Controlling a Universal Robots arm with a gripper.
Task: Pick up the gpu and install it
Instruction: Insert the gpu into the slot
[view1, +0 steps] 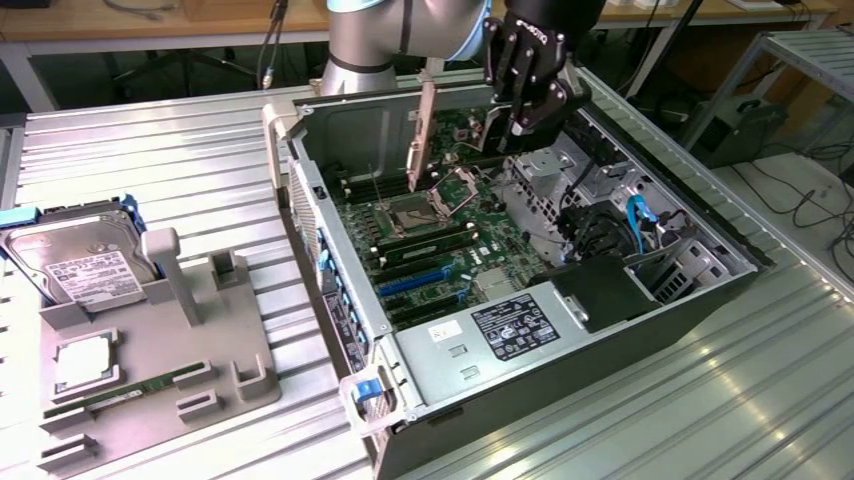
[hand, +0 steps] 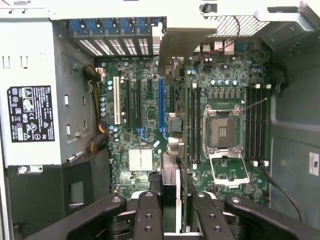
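Observation:
My gripper (view1: 523, 118) hangs over the far end of the open computer case (view1: 334, 250) and is shut on the gpu (view1: 424, 140). The card hangs upright, its pale bracket strip toward the exterior view's left. In the wrist view the gpu (hand: 175, 45) runs edge-on from between my fingers (hand: 148, 216) out over the motherboard (hand: 142, 90), roughly in line with the long blue slot (hand: 161, 107) and still above the board. My gripper (hand: 172, 220) clamps the card's near end. The blue slots (view1: 414, 282) lie nearer the case's front.
A grey tray (view1: 227, 370) at the exterior view's left carries a hard drive (view1: 83, 265), a processor (view1: 83, 362) and a green memory stick (view1: 127, 390). Inside the case are the power supply (view1: 514, 325), the open processor socket (hand: 222, 131) and blue cables (view1: 638, 222).

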